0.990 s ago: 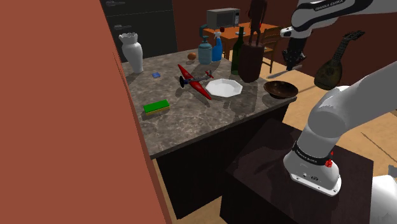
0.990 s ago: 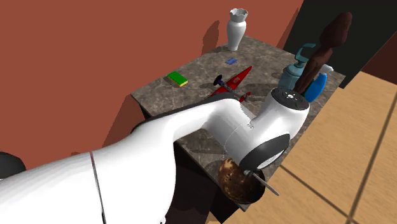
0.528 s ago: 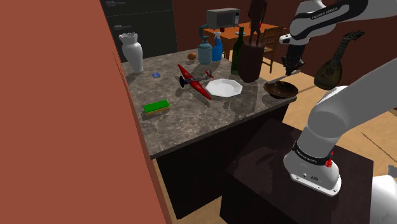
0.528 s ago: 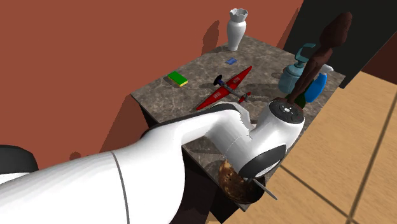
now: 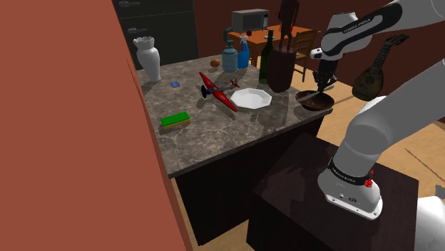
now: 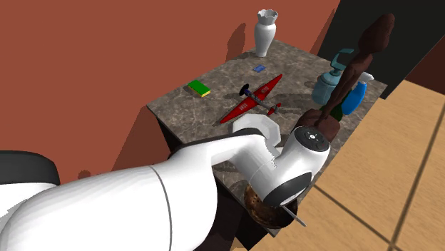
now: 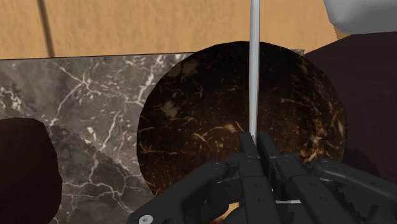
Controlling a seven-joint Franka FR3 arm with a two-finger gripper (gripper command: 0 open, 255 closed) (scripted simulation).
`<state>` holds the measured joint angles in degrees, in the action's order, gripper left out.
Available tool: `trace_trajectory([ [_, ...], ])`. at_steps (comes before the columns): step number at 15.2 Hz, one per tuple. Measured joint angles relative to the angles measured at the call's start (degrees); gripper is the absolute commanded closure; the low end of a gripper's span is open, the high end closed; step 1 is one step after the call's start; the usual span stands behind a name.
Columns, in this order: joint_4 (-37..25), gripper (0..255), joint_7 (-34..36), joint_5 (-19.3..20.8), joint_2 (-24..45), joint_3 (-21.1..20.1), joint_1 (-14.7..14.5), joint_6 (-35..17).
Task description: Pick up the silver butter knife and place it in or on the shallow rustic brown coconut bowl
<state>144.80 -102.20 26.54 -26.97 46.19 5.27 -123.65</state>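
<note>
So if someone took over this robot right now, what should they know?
Gripper: shut on the knife.
Knife: held over the bowl, its far end reaching past the rim.
Bowl: near the counter edge.
Done: pickup; the knife is above the bowl.
Left: lower it, open the fingers, pull away.

Your arm (image 5: 371,135) is glossy white with dark joint bands. It carries light lettering (image 5: 354,26) on one link and small red marks (image 5: 369,182) on the collar just above the dark stand (image 5: 299,214). Your claw (image 7: 254,137) is all black, with a small screw head (image 7: 147,219).
</note>
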Motion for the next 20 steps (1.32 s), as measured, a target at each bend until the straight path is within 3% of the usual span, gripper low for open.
trace_trajectory([
  [9, 1.1, 255, -0.2, 0.1, 1.4, 1.2, -0.3, -2.6],
  [10, 1.1, 0, -0.2, 0.1, 1.4, 1.2, -0.3, -2.6],
  [16, 1.1, 0, -0.2, 0.1, 1.4, 1.2, -0.3, -2.6],
  [20, -2.1, 0, 0.0, -0.3, -1.9, -1.6, 0.4, 3.8],
])
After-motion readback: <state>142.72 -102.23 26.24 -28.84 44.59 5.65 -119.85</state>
